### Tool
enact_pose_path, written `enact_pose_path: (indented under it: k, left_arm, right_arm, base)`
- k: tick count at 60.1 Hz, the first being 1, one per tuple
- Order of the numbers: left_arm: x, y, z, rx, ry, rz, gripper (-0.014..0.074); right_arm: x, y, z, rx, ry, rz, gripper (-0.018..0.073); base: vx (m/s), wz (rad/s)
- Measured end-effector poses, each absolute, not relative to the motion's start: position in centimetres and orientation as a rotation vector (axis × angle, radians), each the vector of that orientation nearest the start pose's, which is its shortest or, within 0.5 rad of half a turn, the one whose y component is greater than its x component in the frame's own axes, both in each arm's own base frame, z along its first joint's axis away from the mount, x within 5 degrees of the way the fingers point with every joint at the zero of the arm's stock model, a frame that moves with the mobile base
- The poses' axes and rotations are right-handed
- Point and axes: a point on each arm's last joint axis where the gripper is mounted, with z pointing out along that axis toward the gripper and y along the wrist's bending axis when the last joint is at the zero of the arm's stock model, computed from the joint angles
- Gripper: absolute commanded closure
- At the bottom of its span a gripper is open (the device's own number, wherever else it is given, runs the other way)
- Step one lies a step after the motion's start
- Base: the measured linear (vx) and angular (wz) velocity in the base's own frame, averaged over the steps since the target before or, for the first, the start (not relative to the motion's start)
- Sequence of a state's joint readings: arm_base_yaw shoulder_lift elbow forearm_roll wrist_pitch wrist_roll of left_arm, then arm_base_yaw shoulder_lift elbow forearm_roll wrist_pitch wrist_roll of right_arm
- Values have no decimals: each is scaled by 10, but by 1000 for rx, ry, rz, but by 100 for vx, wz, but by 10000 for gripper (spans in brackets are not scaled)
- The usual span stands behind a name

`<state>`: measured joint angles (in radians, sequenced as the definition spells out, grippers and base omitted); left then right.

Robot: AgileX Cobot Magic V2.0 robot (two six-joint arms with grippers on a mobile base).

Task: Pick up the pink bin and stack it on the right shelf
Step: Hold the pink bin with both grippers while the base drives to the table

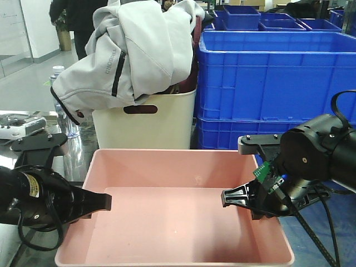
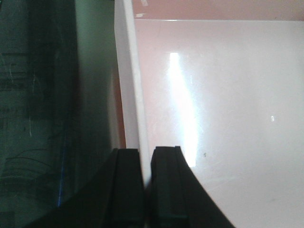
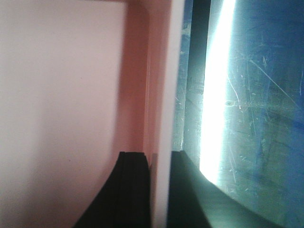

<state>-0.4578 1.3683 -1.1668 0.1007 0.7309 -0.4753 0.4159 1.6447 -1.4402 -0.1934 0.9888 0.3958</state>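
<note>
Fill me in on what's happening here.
Two robot arms grip the pink bin by its opposite side walls. The left end effector is shut on the left rim, and the right end effector is shut on the right rim. The bin is in front of a cream bin and blue crates.

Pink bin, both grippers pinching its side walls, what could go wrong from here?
The left gripper and right gripper pinch only thin walls of the pink bin, so it may slip or tilt if lifted unevenly. The cream bin and blue crates stand close behind; a swing could clip them.
</note>
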Motion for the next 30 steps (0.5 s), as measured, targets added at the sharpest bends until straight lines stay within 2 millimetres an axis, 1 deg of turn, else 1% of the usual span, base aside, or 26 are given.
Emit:
enact_pose_path:
  k: [30]
  left_arm:
    - [266,-124,333,39,2432,-313,575]
  right_arm:
    - [328,129,314,-116,2641,21,475]
  base:
    - [0,0]
